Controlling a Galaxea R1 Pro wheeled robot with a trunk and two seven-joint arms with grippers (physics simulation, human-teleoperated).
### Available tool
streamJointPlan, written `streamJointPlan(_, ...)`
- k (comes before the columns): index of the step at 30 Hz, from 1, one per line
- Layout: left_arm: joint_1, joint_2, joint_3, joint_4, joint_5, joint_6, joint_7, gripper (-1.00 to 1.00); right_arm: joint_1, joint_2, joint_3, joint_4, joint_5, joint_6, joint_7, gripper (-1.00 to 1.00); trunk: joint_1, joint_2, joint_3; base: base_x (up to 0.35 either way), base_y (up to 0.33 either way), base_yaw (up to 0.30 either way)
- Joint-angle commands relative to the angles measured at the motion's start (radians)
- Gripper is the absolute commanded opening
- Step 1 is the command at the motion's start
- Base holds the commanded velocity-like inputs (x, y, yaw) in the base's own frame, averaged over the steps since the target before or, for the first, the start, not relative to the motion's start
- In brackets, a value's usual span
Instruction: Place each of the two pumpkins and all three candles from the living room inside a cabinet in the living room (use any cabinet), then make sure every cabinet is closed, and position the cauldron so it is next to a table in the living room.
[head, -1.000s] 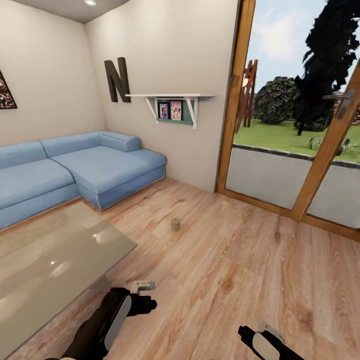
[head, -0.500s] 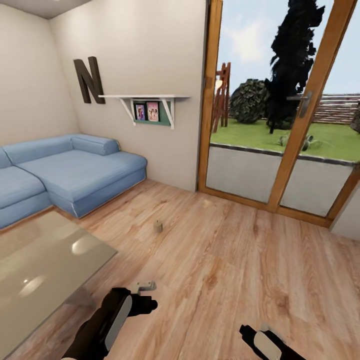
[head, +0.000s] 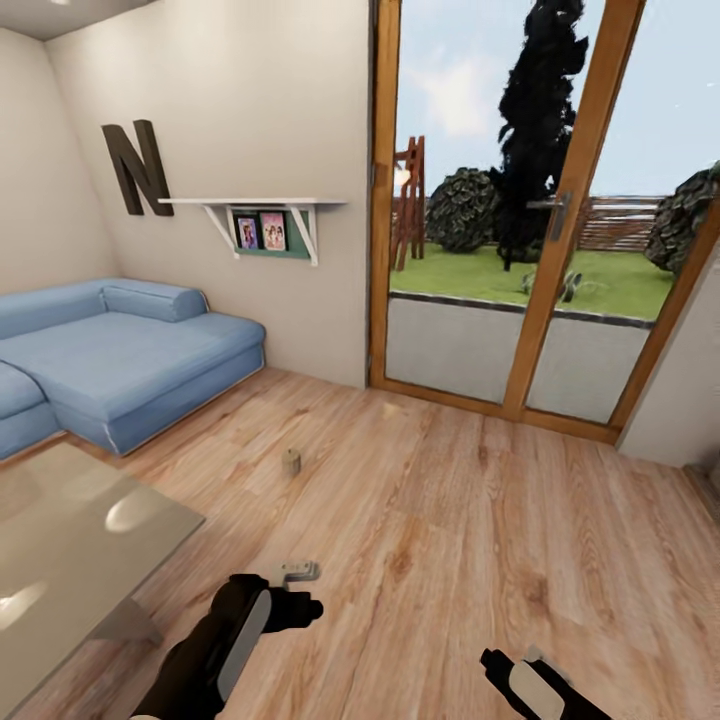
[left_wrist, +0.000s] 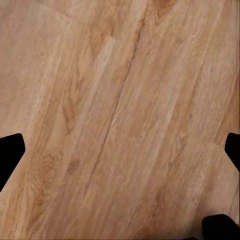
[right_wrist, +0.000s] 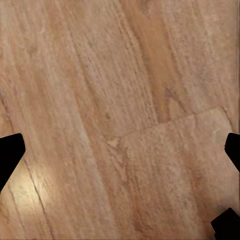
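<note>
A: Well, start with the jaws. How do they stand?

B: In the left wrist view the left gripper (left_wrist: 120, 150) has its two dark fingertips (left_wrist: 10, 150) at opposite edges of the picture, spread wide, with only bare wooden floor (left_wrist: 120, 100) between them. The right gripper (right_wrist: 120, 150) looks the same in its own wrist view: fingers far apart, nothing held, floor planks underneath.

A: And from the head camera?

B: The left arm (head: 225, 640) reaches forward low over the floor, just beside the corner of the table (head: 70, 540). The right arm (head: 530, 685) is partly cut off by the frame's lower edge.

A: Where is the task's thing?

B: One candle (head: 291, 462) stands upright on the floor, ahead of the left arm and well apart from it, between the table's far corner and the glass doors (head: 500, 250). It touches nothing else.

A: What surrounds it?

B: A blue sofa (head: 110, 350) runs along the wall behind the table. Above it hang a dark letter N (head: 138, 166) and a white shelf (head: 250, 205) with small pictures beneath. Through the wood-framed doors a lawn and dark trees show.
</note>
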Motion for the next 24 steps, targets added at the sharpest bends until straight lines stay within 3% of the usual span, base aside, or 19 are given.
streamJointPlan(1,0.0,-0.001,0.0,0.0,0.0,0.0,0.0,1.0,0.0,0.0,0.0,0.0,0.0,0.0,0.0,1.0,0.0,0.0,0.001,0.0,0.0,-0.175)
streamJointPlan(5,0.0,-0.001,0.001,-0.002,0.0,-0.004,-0.001,1.0,0.0,0.0,-0.005,0.024,0.0,-0.001,0.001,1.0,0.0,0.0,0.007,0.0,0.0,-0.175)
streamJointPlan(8,0.0,-0.002,0.001,-0.002,0.001,-0.008,0.0,1.0,0.0,-0.001,-0.045,0.044,0.0,-0.008,0.003,1.0,0.0,0.0,0.012,0.0,0.0,-0.175)
streamJointPlan(12,0.0,-0.001,0.002,-0.002,0.0,-0.009,0.0,1.0,0.0,-0.002,-0.067,0.048,0.0,-0.011,0.005,1.0,-0.011,0.021,0.027,0.0,0.0,-0.175)
streamJointPlan(24,0.0,-0.001,0.003,-0.001,0.0,-0.008,0.0,1.0,0.0,-0.002,-0.072,0.076,0.0,-0.015,0.007,1.0,-0.057,0.105,0.081,0.0,0.0,-0.185)
